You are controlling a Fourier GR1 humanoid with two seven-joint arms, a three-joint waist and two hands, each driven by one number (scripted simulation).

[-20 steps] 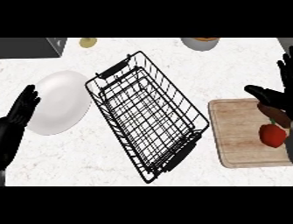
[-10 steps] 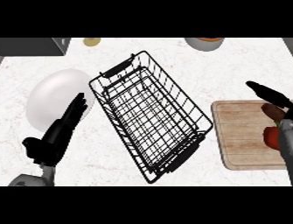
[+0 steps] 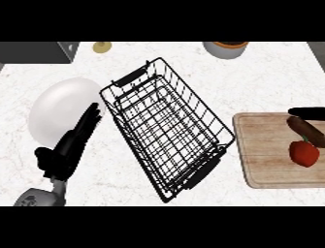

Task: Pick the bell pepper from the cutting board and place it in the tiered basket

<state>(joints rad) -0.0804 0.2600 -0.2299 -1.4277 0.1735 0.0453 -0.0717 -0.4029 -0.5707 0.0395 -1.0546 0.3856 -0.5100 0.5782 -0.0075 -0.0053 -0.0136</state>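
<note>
The red bell pepper (image 3: 304,153) lies on the wooden cutting board (image 3: 265,167) at the right. A dark brown oblong thing (image 3: 309,131) lies just behind it. My right hand (image 3: 314,113) shows only at the right edge, with a straight finger reaching left over the board's far corner, a short way above the pepper and not touching it. The black wire basket (image 3: 169,128) stands slanted at the middle of the counter. My left hand (image 3: 68,147) is open with fingers up, left of the basket, in front of the white plate (image 3: 61,106).
A grey pot (image 3: 226,48) with something orange in it stands at the far edge. A small yellowish thing (image 3: 102,47) sits to its left. A dark grey block (image 3: 29,52) fills the far left corner. White counter (image 3: 265,87) lies between basket and board.
My left hand has moved right and forward, to the plate's near edge beside the basket. My right hand has sunk toward the right edge, leaving little of it in view.
</note>
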